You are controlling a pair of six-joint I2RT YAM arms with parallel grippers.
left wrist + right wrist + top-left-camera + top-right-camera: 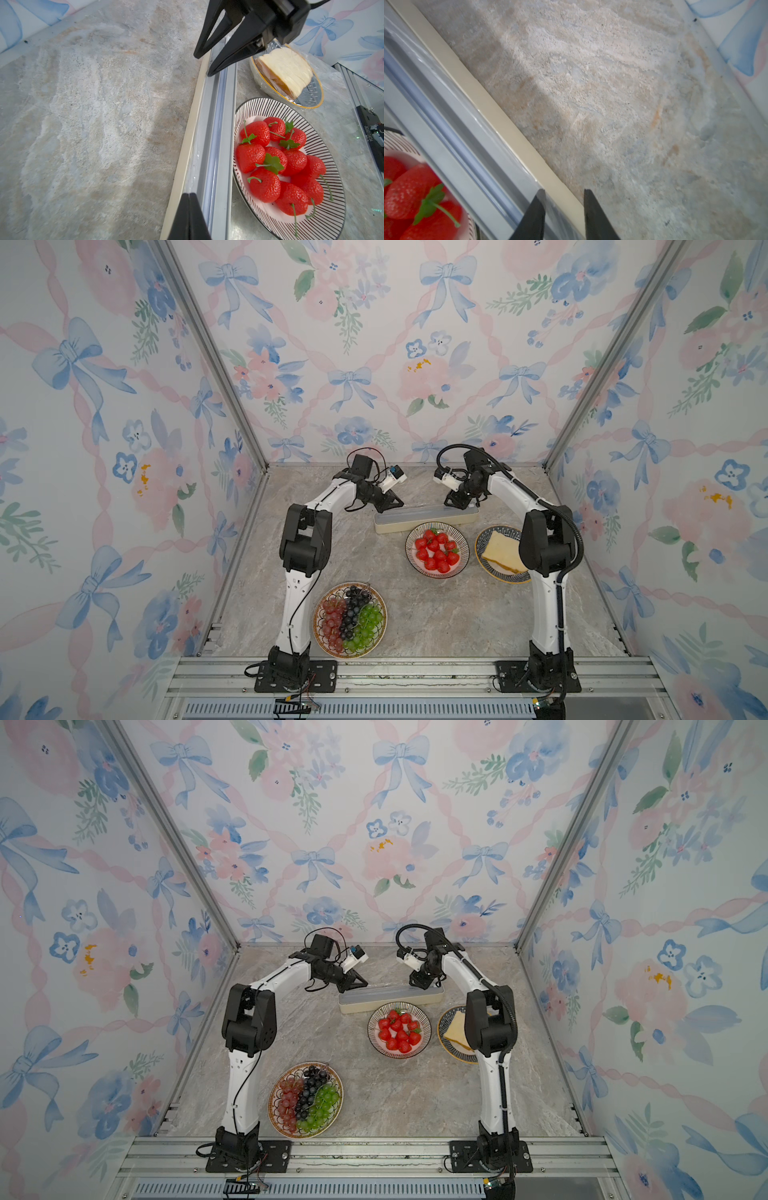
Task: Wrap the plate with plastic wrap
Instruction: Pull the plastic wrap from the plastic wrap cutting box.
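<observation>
Starting at the front left corner of the worktop [436, 614], a plate of grapes [316, 626] sits well apart from the action. Further back, the left gripper [188, 197] has its fingers pressed together at the left end of the long cream box [424, 519]; it may be pinching the film there or only pressing on the box, and the view is too tight to say. The plastic wrap [481, 126] lies glossy across the box's grey top. The plate of strawberries [464, 556], uncovered, stands just in front of the box, near the middle of the worktop. At the box's right end the right gripper [563, 193] has its jaws partly apart, straddling the cream back edge with a bit of film between them and nothing gripped yet. Toward the right edge, the bread plate [482, 543] already shows film over it.

The main risk, as I judge it, is the right jaws closing on the cream edge along with the film: a pull would then lift or drag the whole box into the strawberry plate. If the left end is not pinned, the box could slide. An uneven pull could tear the film or let it cling to itself.
</observation>
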